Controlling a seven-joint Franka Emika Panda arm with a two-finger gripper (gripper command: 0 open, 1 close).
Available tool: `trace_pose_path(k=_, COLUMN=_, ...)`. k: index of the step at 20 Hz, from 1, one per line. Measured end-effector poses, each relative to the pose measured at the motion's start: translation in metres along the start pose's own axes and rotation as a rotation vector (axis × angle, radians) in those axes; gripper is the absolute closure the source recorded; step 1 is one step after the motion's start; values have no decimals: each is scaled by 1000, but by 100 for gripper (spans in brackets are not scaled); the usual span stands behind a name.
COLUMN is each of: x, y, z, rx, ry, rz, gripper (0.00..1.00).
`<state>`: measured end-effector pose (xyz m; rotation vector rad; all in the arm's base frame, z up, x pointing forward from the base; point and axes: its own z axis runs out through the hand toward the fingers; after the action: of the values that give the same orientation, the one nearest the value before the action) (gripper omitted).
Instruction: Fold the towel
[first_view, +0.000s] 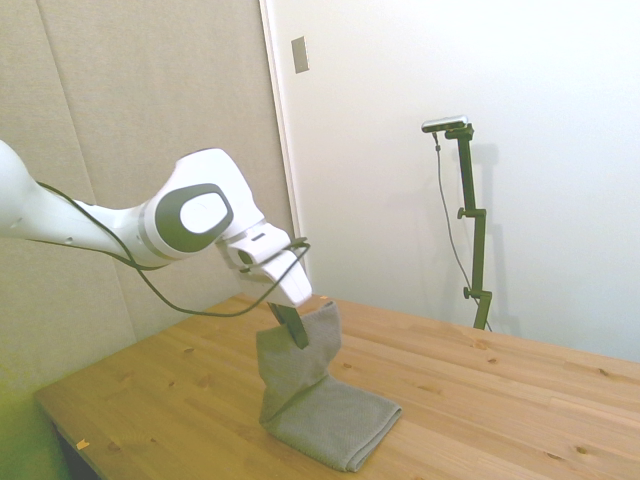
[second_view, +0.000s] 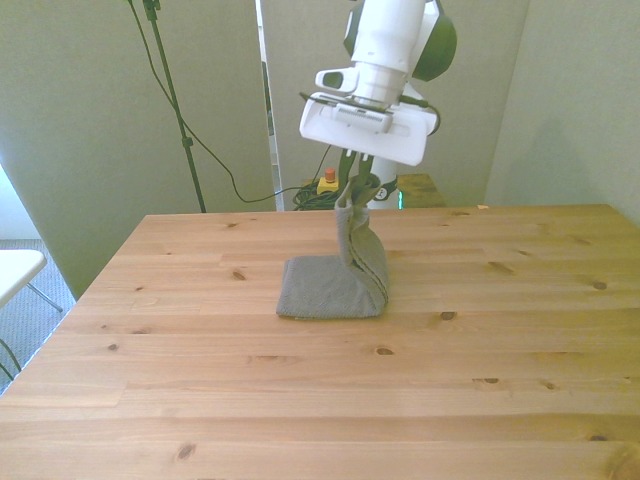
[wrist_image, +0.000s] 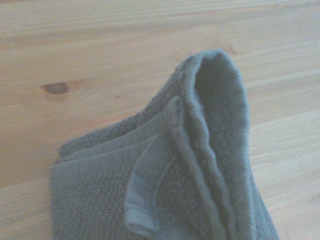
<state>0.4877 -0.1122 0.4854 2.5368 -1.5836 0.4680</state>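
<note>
The grey towel lies partly folded on the wooden table. One edge of it is pulled up off the table into a standing flap, while the rest stays flat. My gripper hangs above the flat part, shut on the top of that raised edge. In the side view the dark fingers pinch the cloth near its upper corner. The wrist view shows the towel's thick layered edges close up over the wood.
The table extends wide on all sides of the towel. A yellow device with a red button and cables sit behind the table's far edge.
</note>
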Motion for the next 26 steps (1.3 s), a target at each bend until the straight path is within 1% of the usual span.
trace_pose_path(k=2, x=15, y=8, z=28, rx=-19, ry=-24, rz=15, gripper=100)
trace_pose_path(k=3, x=22, y=11, z=42, rx=-32, ry=-31, rz=26, gripper=0)
trace_pose_path(k=6, x=39, y=19, z=79, rx=-56, ry=-42, rz=58, gripper=0)
trace_pose_path(k=8, x=48, y=20, z=92, rx=-56, ry=-50, rz=59, gripper=0)
trace_pose_path(k=12, x=52, y=17, z=99, rx=-56, ry=-62, rz=55, gripper=0)
trace_pose_path(k=16, x=52, y=17, z=99, rx=-55, ry=-62, rz=45, gripper=0)
trace_pose_path(k=18, x=53, y=18, z=90, rx=-45, ry=-53, rz=47, gripper=0)
trace_pose_path(k=19, x=53, y=21, z=79, rx=-35, ry=-47, rz=50, gripper=0)
trace_pose_path(k=22, x=42, y=42, z=33, rx=0, ry=-40, rz=47, gripper=0)
trace_pose_path(k=24, x=23, y=60, z=7, rx=30, ry=-60, rz=12, gripper=0)
trace_pose_path(k=26, x=-8, y=76, z=-7, rx=55, ry=-105, rz=-51, gripper=0)
